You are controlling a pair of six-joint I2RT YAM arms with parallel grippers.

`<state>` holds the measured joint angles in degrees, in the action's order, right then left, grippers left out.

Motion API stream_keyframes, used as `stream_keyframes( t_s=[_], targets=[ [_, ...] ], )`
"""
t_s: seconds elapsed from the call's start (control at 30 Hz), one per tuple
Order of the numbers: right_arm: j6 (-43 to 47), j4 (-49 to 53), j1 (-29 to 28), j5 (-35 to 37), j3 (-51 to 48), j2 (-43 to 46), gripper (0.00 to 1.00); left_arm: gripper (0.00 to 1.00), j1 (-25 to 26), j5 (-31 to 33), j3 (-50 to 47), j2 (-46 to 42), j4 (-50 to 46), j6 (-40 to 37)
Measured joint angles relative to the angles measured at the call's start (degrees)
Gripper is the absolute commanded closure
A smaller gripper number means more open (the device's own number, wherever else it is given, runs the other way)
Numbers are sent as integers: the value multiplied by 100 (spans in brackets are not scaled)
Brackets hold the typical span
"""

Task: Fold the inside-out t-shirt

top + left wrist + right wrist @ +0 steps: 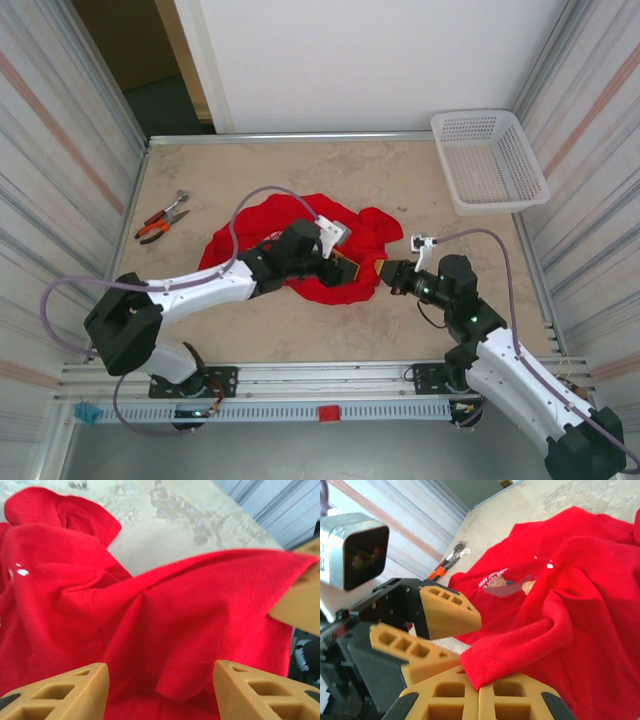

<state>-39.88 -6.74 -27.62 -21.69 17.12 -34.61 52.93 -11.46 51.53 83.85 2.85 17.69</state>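
The bright red soft cloth t-shirt [280, 215] has its middle hidden under the black-and-white left arm [200, 285] in the top view; the left wrist view cuts it off at six and nine o'clock. Its pale lettering [492, 578] is too blurred to read.

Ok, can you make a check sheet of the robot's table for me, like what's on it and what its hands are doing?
Surface: pale marbled table.
Job's things: red t-shirt crumpled mid-table, not folded yet.
Clutter: orange-handled pliers at left; white basket in the far right corner.
Hands: left hand open near the shirt's right edge; right hand shut on that edge.
Cables: grey cable loops over the shirt; another by the right arm.
Surroundings: striped side panels, white back wall.
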Motion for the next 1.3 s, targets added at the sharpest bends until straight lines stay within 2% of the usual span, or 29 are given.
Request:
stream_keyframes(
  t_s=[0.23, 0.53, 0.6, 0.63, 0.73, 0.9, 1.0, 1.03, 1.1, 1.2, 1.3],
  targets=[
    [0, 90, 0, 2, 0, -94, 100, 44, 179, 256, -90, -7, 107, -103],
    [0, 96, 0, 4, 0, -125, 100, 52, 179, 227, -87, 219, 293, -118],
    [0, 98, 0, 4, 0, -125, 100, 58, 179, 197, -85, 337, 306, -114],
    [2, 96, 0, 4, 0, -125, 100, 66, 179, 184, -85, 387, 308, -111],
    [2, 98, 0, 7, 2, -131, 100, 100, 179, 120, -74, 476, 315, -90],
    [2, 107, 11, 92, 57, -245, 100, 100, 83, -9, 203, 466, 83, -140],
    [0, 105, 105, 195, 181, -560, 57, 100, -238, -400, 636, 280, -363, -116],
    [4, 98, 149, 243, 264, -748, 50, 100, -411, -621, 868, 186, -542, -83],
    [26, 94, 232, 256, 490, -1169, 44, 100, -730, -1073, 1340, 11, -774, 39],
    [90, 76, 286, 251, 916, -1700, 43, 100, -1215, -1858, 2013, -299, -859, 396],
    [131, 79, 289, 238, 1298, -1917, 43, 100, -1440, -2428, 2361, -590, -763, 798]
  ],
)
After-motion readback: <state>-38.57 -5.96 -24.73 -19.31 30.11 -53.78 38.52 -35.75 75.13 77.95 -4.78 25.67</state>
